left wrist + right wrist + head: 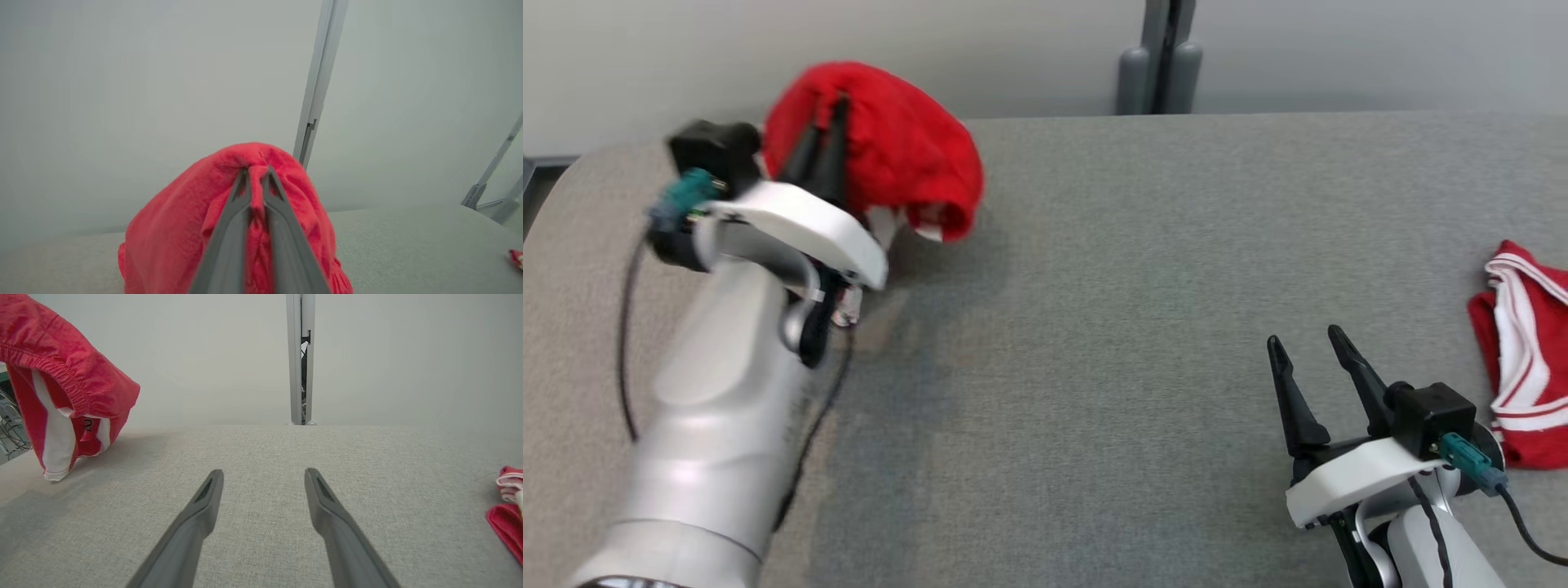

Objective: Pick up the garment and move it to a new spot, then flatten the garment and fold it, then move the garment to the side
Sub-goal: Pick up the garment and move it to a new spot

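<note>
A red garment (890, 151) with white stripes hangs bunched above the grey table's far left, lifted off the surface. My left gripper (827, 110) is shut on a pinched fold at its top; in the left wrist view the two fingers clamp red cloth of the garment (229, 212) between them at the gripper (255, 173). The right wrist view shows the same garment (61, 384) dangling at upper left, its lowest hem near the tabletop. My right gripper (1307, 343) stands open over the table's near right with nothing between its fingers, seen as the gripper (263, 473) in its own view.
A second red and white garment (1523, 351) lies folded at the table's right edge, close to my right wrist. The grey table (1111, 327) runs wide between the arms. A grey post (1160, 57) stands behind the far edge against the wall.
</note>
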Motion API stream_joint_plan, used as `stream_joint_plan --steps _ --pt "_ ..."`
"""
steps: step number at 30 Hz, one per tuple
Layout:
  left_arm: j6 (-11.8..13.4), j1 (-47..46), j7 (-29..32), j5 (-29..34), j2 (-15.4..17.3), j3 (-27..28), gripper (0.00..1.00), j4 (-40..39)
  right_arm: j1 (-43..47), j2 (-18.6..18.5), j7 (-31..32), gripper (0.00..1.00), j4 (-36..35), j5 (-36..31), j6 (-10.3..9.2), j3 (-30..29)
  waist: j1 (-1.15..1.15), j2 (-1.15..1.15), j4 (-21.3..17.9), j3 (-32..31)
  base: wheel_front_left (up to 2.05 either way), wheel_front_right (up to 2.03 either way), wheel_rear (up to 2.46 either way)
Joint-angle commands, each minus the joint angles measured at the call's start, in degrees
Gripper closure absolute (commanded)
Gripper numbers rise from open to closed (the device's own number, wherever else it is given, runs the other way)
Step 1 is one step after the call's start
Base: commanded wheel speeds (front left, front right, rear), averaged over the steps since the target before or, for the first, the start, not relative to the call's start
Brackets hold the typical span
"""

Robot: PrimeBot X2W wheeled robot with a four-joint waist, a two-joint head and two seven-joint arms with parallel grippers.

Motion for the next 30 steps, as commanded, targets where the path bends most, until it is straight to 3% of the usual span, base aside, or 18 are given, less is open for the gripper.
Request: stream_joint_plan --steps 1,12,21,22,23,24,30 --pt "-0.06 1.02 -0.14 -0.78 -0.37 -1.28 1.00 -0.88 0.76 -0.25 -0.27 0.00 -0.01 0.43 -0.02 -0.01 0.00 0.00 -1.74 -1.66 0.00 0.00 0.00" --pt "-0.06 11.85 -0.10 -13.30 -2.94 -21.15 1.00 -9.84 2.81 -0.25 -0.27 0.00 -0.32 3.66 -0.02 1.09 0.00 0.00 -5.88 -3.93 0.00 0.00 0.00" --pt "3.84 17.50 -0.34 -20.03 -2.88 -31.60 1.00 -15.07 4.25 -0.27 -0.27 0.00 0.42 4.37 -0.02 1.20 0.00 0.00 -6.64 -4.78 0.00 0.00 0.00" --pt "4.51 18.14 -0.34 -20.17 -2.87 -31.40 0.76 -15.36 4.32 -0.27 -0.27 0.00 0.48 4.38 -0.02 1.18 0.00 0.00 -6.63 -4.93 0.00 0.00 0.00" --pt "5.12 19.01 -0.32 -19.94 -2.87 -30.73 0.31 -15.67 4.34 -0.26 -0.27 0.00 0.62 4.42 -0.02 1.13 0.00 0.00 -6.60 -5.21 0.00 0.00 0.00" --pt "5.71 20.02 -0.31 -19.18 -2.88 -30.06 0.00 -15.80 4.42 -0.26 -0.27 0.00 0.65 4.49 -0.02 1.06 0.00 0.00 -6.56 -5.46 0.00 0.00 0.00" --pt "9.55 27.93 -0.34 -13.15 -1.47 -19.81 0.00 -16.61 5.40 -0.27 -0.27 0.00 0.74 4.68 -0.02 0.88 0.00 0.00 -6.00 -7.62 0.00 0.00 0.00"
